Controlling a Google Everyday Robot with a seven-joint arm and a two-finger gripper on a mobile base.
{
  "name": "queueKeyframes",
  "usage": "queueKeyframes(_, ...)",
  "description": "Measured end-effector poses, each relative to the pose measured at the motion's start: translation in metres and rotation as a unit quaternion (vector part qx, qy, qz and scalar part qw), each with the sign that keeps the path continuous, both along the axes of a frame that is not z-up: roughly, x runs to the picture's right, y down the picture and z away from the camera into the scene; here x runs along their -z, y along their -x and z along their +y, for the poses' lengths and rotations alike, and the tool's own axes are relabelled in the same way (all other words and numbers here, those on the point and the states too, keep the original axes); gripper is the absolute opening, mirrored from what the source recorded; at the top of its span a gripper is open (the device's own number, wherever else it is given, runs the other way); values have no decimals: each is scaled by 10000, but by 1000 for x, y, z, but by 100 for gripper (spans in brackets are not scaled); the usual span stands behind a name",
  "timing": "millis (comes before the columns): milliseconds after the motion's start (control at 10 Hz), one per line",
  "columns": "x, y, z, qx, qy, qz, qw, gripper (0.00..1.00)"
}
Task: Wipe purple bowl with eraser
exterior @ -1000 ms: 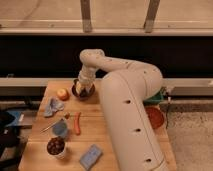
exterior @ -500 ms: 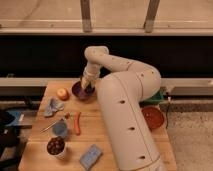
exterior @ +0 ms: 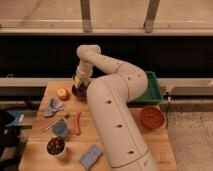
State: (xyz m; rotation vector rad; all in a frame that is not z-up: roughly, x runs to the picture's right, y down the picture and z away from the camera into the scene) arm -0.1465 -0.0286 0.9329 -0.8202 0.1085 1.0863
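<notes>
The purple bowl [exterior: 78,92] sits near the back left of the wooden table, partly covered by my arm. My gripper [exterior: 79,83] points down right over the bowl's rim, at or just above it. A small pale yellowish bit, the eraser [exterior: 76,79], shows at the gripper's tip, and the gripper looks shut on it. I cannot tell whether the eraser touches the bowl. My large white arm [exterior: 112,120] crosses the middle of the table and hides what lies behind it.
An orange fruit [exterior: 62,94] lies left of the bowl, a blue cloth [exterior: 52,106] below it. A blue cup [exterior: 60,129], an orange stick [exterior: 77,123], a cup of brown stuff [exterior: 55,146] and a blue block [exterior: 90,156] stand in front. Orange-red bowl [exterior: 151,118] and green tray [exterior: 151,90] are to the right.
The gripper has shifted a little to the left over the purple bowl, and the arm's upper link has swung with it. The other objects have not moved.
</notes>
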Motion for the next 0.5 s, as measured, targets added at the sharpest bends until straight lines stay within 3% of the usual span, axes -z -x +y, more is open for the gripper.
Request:
queueKeyframes(200,13,0,13,116,37,-1,9999,0)
queueKeyframes(500,21,-32,17,0,92,253,9996,0)
